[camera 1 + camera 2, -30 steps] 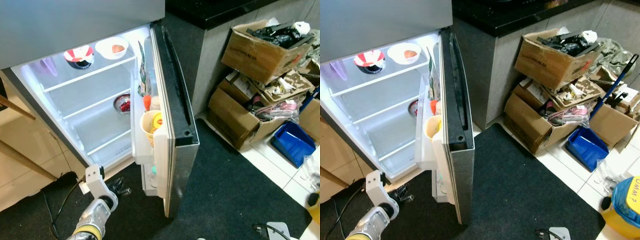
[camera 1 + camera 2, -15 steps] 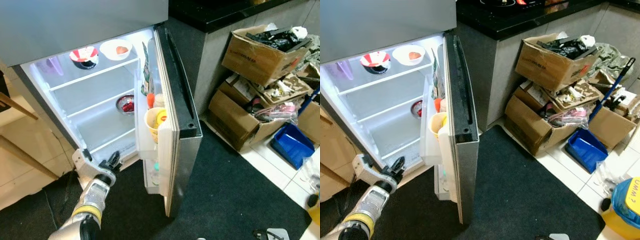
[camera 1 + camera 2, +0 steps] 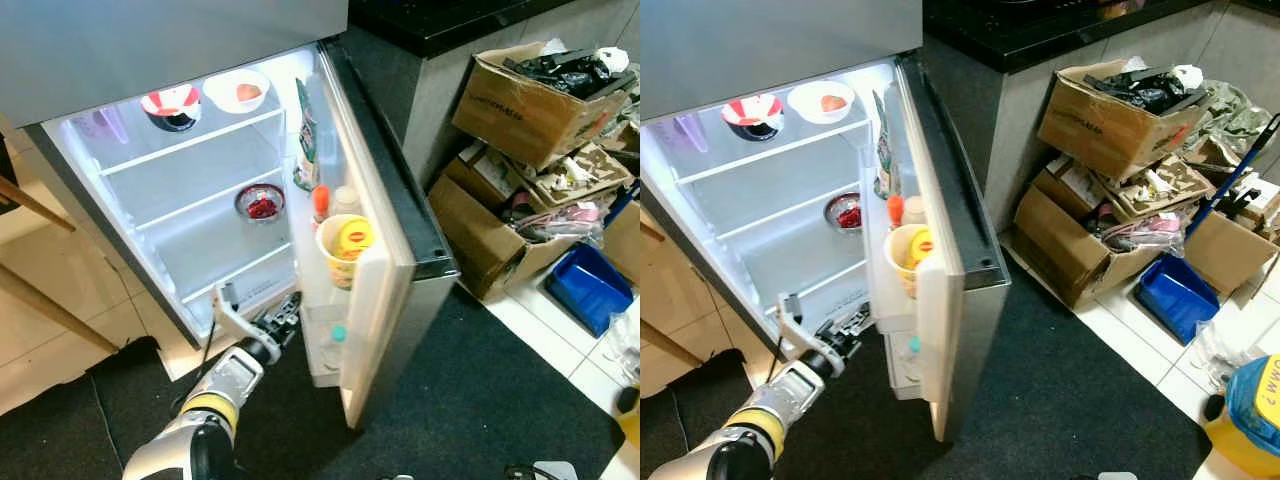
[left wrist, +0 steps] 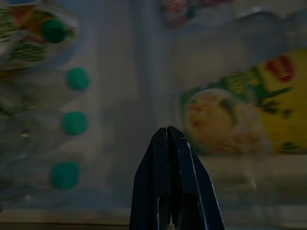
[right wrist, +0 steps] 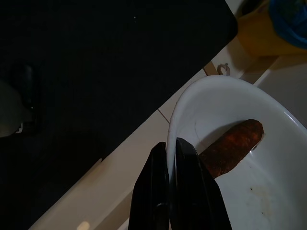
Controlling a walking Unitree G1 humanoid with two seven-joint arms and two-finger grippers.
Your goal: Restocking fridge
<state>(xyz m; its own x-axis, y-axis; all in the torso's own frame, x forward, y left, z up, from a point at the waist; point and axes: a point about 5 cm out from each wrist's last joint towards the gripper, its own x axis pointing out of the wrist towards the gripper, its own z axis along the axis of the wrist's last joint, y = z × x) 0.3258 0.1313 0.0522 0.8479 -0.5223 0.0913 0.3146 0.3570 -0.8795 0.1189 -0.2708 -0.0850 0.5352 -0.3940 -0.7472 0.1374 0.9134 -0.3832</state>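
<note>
The left gripper (image 4: 168,139), fingers pressed together and empty, sits low by the open fridge door (image 3: 395,220), pushing it further open, while the right gripper (image 5: 171,155) pinches the rim of a white bowl (image 5: 249,191) with a sausage (image 5: 230,147), ready for shelving.

Stacked cardboard boxes (image 3: 500,150) of clutter, blue bin (image 3: 587,288), black mat (image 3: 480,390), dark countertop (image 3: 440,15)

Brushed metal, glossy white plastic
The fridge door (image 3: 975,330) is matt steel; its shelves (image 3: 190,150) clear glass; boxes (image 3: 520,100) rough cardboard.
</note>
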